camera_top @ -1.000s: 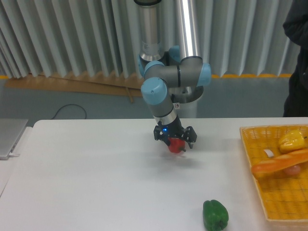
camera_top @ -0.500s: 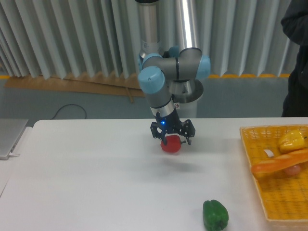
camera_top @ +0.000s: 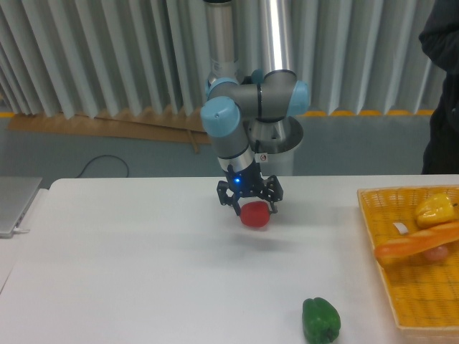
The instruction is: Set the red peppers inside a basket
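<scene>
One red pepper (camera_top: 254,215) sits just under the pincer (camera_top: 251,204), its top between the dark fingers; whether they clamp it or merely straddle it cannot be told. The pepper rests on the white table (camera_top: 129,272). One green pepper (camera_top: 320,319) lies below and to the right of the pincer, well apart. Far right of the pincer stands one yellow-orange basket (camera_top: 419,294), holding a yellow pepper (camera_top: 434,208), a long orange item (camera_top: 416,246) and something pinkish beneath it.
</scene>
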Robot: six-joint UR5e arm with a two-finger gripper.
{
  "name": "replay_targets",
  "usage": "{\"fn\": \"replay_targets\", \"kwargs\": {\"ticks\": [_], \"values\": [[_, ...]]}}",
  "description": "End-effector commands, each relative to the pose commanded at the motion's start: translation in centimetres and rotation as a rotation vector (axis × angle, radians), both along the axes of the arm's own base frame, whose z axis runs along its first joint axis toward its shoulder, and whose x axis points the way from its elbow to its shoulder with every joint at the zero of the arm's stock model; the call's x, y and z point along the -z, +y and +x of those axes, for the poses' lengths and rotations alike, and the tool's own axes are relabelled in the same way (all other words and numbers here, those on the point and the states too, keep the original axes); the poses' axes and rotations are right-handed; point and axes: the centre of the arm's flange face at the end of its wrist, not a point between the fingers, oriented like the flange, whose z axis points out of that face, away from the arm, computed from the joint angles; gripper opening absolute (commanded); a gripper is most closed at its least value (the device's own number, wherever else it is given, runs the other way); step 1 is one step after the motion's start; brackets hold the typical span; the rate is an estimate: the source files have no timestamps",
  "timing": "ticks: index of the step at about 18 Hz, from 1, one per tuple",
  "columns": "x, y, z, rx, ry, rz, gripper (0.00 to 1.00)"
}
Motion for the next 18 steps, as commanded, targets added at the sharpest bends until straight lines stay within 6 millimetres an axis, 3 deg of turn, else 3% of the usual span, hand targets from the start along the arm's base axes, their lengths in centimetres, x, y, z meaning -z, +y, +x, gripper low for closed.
{"fn": "replay_targets", "kwargs": {"ticks": [3, 5, 7, 9, 11, 13, 18], "values": [[-1.4, 2.5, -2.8, 0.245, -0.050, -0.168, 1.00], [-1.9, 1.8, -2.8, 0.339, -0.106, -0.236, 1.00], [-4.3, 0.2, -3.3, 0.595, -0.121, -0.279, 1.00], [-3.2, -1.0, -3.8, 0.667, -0.161, -0.303, 1.00], [-2.8, -1.3, -4.1, 0.683, -0.170, -0.309, 1.00], [-2.4, -1.4, -4.2, 0.816, -0.195, -0.341, 1.00], [-0.7, 0.1, -3.3, 0.948, -0.225, -0.349, 1.00]]}}
